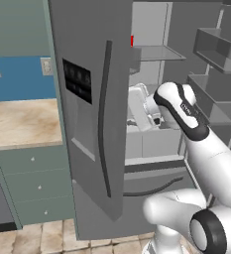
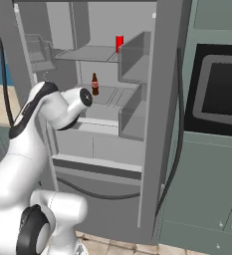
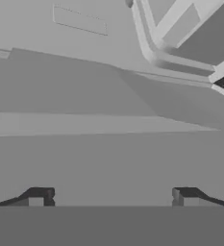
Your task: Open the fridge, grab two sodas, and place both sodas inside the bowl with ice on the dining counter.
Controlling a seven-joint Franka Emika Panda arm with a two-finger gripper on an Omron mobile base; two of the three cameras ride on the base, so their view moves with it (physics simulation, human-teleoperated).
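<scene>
We reach into open fridge (image 2: pixel 137 124), gripper (image 3: pixel 111 197) spread, empty; we should push left door wider open first, approach level, avoid shelf edge.

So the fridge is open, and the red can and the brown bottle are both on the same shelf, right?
Not quite. The fridge is open, but the red can sits on the upper shelf, and the brown bottle stands on the shelf below it. The right base view shows both.

One fridge (image 2: pixel 162 99), doors open; one red can (image 2: pixel 119 43); one brown bottle (image 2: pixel 94 84).
</scene>
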